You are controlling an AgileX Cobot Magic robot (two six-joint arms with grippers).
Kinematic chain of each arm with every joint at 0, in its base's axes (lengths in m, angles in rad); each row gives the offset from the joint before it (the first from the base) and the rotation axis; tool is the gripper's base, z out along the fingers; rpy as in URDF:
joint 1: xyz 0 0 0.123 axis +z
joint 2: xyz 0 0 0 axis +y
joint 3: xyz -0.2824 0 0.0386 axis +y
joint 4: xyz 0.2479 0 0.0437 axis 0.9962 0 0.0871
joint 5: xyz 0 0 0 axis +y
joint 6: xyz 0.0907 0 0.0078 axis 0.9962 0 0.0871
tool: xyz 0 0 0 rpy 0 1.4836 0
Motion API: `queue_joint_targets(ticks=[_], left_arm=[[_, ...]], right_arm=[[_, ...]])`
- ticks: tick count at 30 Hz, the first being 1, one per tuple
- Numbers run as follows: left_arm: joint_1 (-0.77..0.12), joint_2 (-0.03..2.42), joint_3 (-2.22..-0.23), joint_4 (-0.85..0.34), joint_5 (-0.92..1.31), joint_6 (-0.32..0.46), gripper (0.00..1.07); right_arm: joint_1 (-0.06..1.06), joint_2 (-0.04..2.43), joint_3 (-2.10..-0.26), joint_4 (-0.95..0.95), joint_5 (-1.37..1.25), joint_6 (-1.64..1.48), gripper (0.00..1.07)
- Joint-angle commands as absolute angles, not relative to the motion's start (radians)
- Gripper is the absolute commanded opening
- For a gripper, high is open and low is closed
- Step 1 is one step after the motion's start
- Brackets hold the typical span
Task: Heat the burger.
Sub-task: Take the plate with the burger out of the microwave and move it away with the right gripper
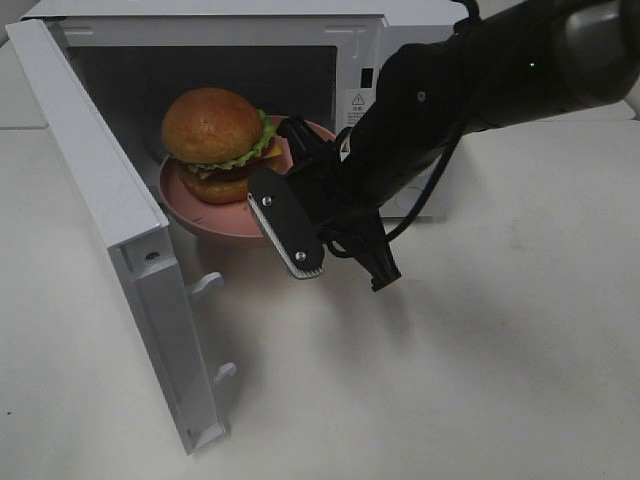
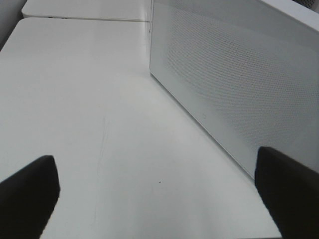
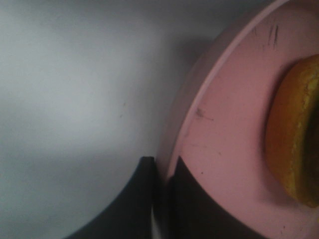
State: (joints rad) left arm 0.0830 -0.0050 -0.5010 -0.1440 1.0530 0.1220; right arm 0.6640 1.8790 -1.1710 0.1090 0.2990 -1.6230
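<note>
Burger [image 1: 220, 145]: round, glossy golden-brown top bun, frilly green lettuce sticking out on the side toward the right arm, bit of yellow cheese + dark patty under it, darker bottom bun. Stacked upright, axis vertical, top bun tipped slightly toward the open microwave door [image 1: 110, 230]; round, so no clear facing direction. It sits on a pink plate [image 1: 215, 215], plate partly inside the microwave [image 1: 250, 70] cavity, its front edge at the cavity mouth, just inside of the door's hinge side. Right gripper [image 3: 162, 184] is pinched nearly closed on the plate's rim, one finger above and one below the edge; in the right wrist view the bottom bun [image 3: 294, 144] shows near the rim but apart from the fingers. Left gripper [image 2: 159, 199] jaws spread wide, holding nothing, hovering over the white table [image 2: 89, 109] beside the microwave's open door.
</note>
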Motion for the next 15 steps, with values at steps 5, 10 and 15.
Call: queue_joint_targets(ticks=[5, 10, 15], left_arm=[[0.084, -0.030, -0.498, -0.149, 1.039, 0.117, 1.00], [0.084, -0.030, -0.498, -0.149, 1.039, 0.117, 1.00], [0.084, -0.030, -0.498, -0.149, 1.039, 0.117, 1.00]], right_arm=[[0.664, 1.779, -1.110, 0.118, 0.211, -1.640, 0.00], [0.666, 1.726, -1.061, 0.118, 0.210, -1.639, 0.00], [0.667, 1.669, -1.002, 0.118, 0.210, -1.634, 0.00]])
